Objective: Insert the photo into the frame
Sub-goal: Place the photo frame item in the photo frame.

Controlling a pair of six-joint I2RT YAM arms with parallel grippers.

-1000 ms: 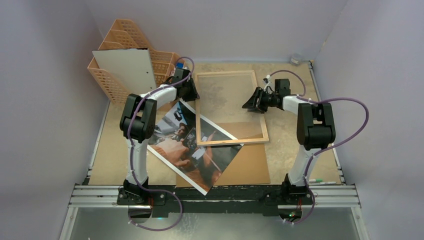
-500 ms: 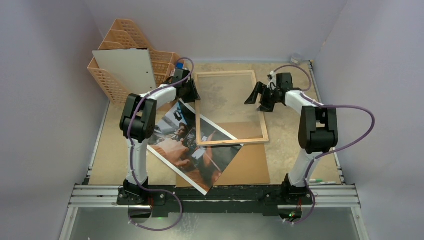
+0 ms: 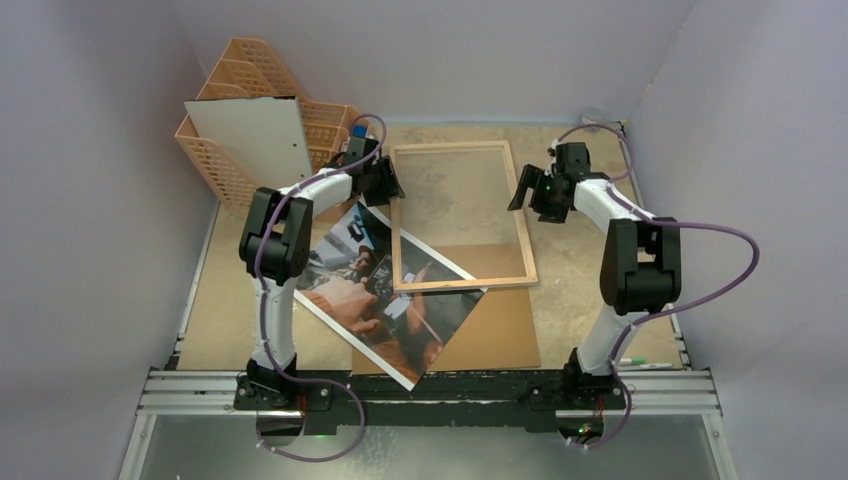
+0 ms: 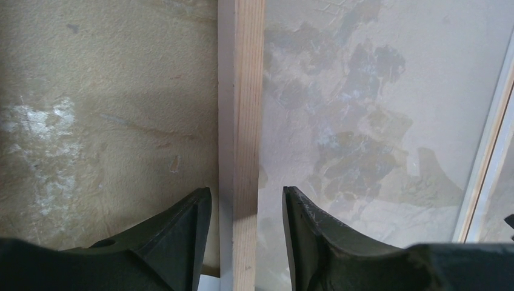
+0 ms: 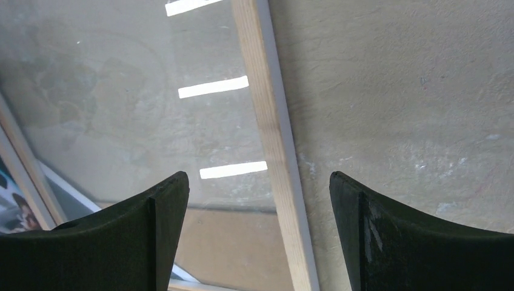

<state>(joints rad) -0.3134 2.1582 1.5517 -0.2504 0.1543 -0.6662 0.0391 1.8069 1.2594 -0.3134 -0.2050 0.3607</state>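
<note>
The frame (image 3: pixel 460 215) lies flat at mid-table, wood rim up, clear pane showing the table. Its near left part lies over the photo (image 3: pixel 370 290), a dark print lying face up and skewed. My left gripper (image 3: pixel 385 185) is open, its jaws straddling the frame's left rim (image 4: pixel 242 91) without closing on it; in the left wrist view (image 4: pixel 245 191) a gap shows beside the right finger. My right gripper (image 3: pixel 527 192) is wide open above the frame's right rim (image 5: pixel 267 109); in the right wrist view (image 5: pixel 259 176) the rim runs between the fingers. A corner of the photo (image 5: pixel 15 206) shows there.
A brown fibreboard sheet (image 3: pixel 500 325) lies under the frame's near edge and the photo's right corner. A peach lattice organiser (image 3: pixel 235 85) with a white board (image 3: pixel 260 135) leaning on it stands at the back left. Walls close in on three sides.
My right gripper has moved from over the pane outward to the frame's right rim and a little farther back. The left arm, frame and photo have not moved.
</note>
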